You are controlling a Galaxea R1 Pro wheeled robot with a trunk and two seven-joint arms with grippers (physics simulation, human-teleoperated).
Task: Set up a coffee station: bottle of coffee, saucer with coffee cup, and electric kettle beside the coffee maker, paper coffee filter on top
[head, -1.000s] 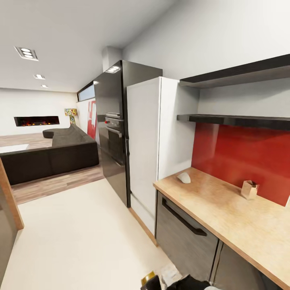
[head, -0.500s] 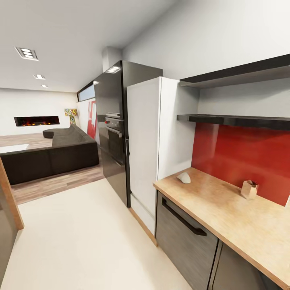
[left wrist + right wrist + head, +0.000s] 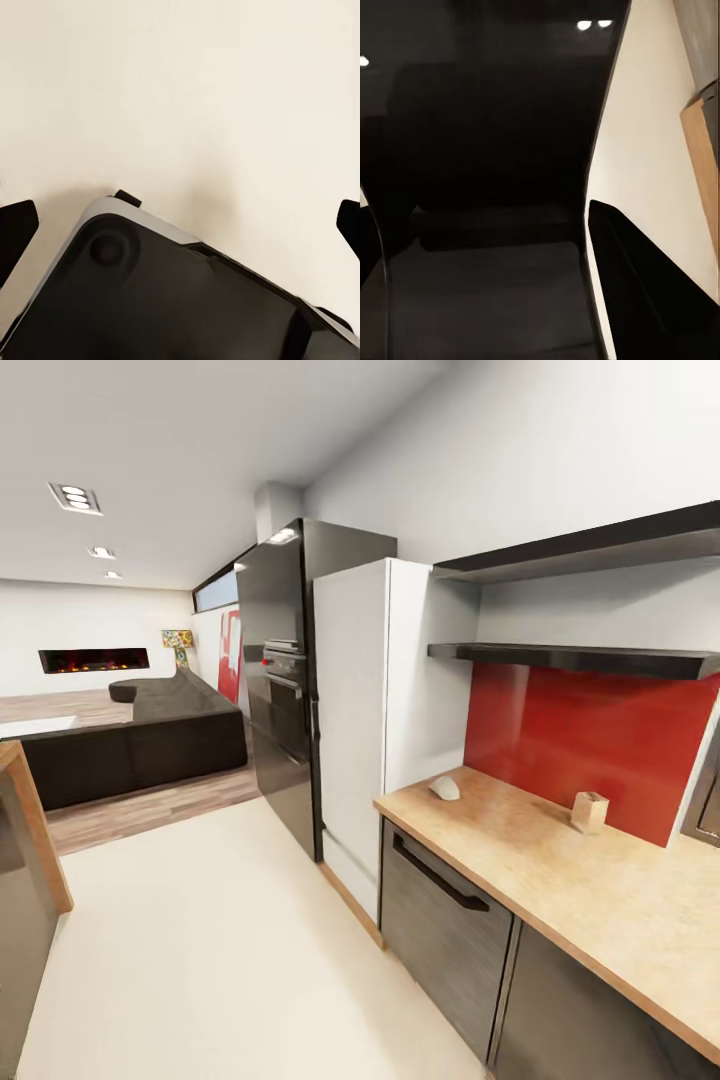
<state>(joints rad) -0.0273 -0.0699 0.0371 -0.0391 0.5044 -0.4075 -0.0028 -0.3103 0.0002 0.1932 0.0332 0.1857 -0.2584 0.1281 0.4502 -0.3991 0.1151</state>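
The kitchen countertop (image 3: 560, 880), light beige wood-look, runs along the right wall under a red backsplash. Near its left end lies a small pale grey-white thing that looks like the paper coffee filter (image 3: 444, 788). Above the backsplash hangs the kitchen shelf (image 3: 570, 657), a thin dark board with nothing showing on it. My left gripper (image 3: 182, 225) is open, its dark fingertips (image 3: 15, 229) wide apart over the cream floor and the robot's dark base (image 3: 165, 300). In the right wrist view two dark fingers show, wide apart at either side of a black glossy surface; whether they hold anything is unclear.
A small tan box (image 3: 589, 812) stands by the backsplash. A white fridge (image 3: 360, 720) and a black oven tower (image 3: 285, 680) stand left of the counter. A second dark shelf (image 3: 590, 550) hangs higher. The cream floor (image 3: 200, 940) leads to a dark sofa (image 3: 140, 740).
The whole head picture has shifted a little, so the camera moved. A yellow-capped thing and dark gripper parts at the bottom edge one second ago have left the picture.
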